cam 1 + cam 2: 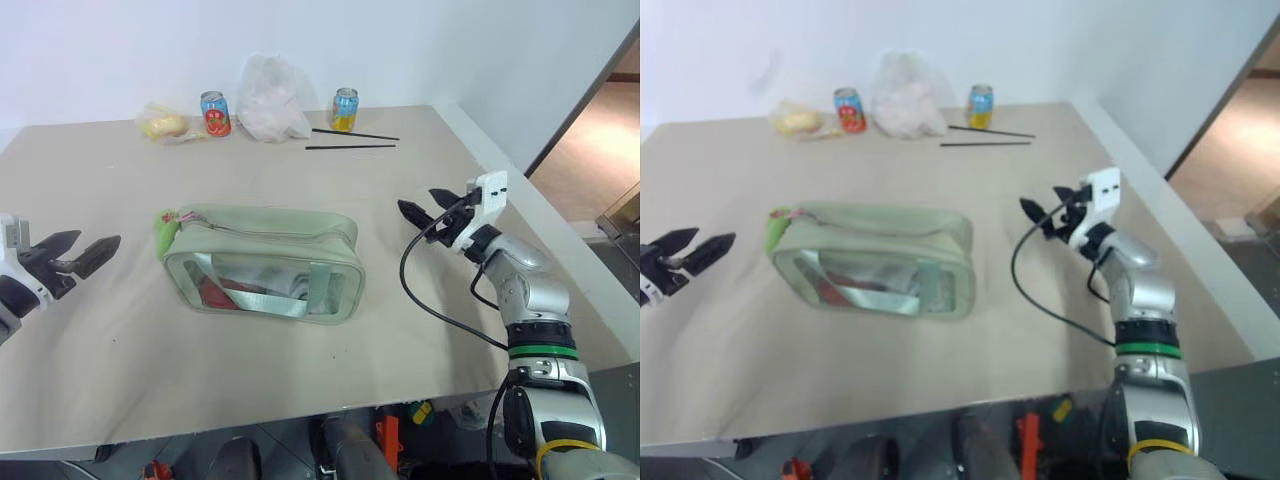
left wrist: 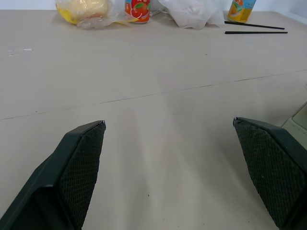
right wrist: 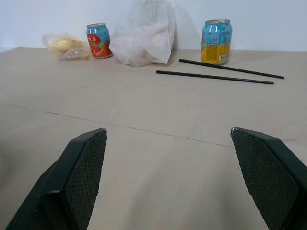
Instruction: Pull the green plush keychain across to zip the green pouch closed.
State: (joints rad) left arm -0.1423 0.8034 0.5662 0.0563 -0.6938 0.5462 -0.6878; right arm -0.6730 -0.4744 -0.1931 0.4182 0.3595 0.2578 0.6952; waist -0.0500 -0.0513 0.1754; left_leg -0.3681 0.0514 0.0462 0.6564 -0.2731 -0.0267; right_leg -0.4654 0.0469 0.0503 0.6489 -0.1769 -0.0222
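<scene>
Between the two end effectors, on the beige surface (image 1: 120,380), lies the green pouch (image 1: 262,262), its clear plastic side showing a red item inside and green webbing straps across the outside. At the pouch's end nearest the left end effector (image 1: 78,253) sits the green plush keychain (image 1: 164,229), touching the pouch's corner, with a bit of pink-red cord beside it. The left end effector hovers well apart from the keychain, its two black fingers spread wide and holding nothing; the left wrist view shows bare surface between its fingers (image 2: 79,163). The right end effector (image 1: 423,207) hangs off the pouch's opposite end, near it but not touching, its fingers likewise wide apart and empty, as the right wrist view confirms with the fingers (image 3: 84,165) framing open surface. Beyond both end effectors, along the far edge by the wall, stand a red can (image 1: 215,113), a white plastic bag (image 1: 270,98) and a blue-and-yellow can (image 1: 345,109), with a yellow wrapped item (image 1: 163,124) past the red can. Two black chopsticks (image 1: 350,147) lie just in front of the blue-and-yellow can.
</scene>
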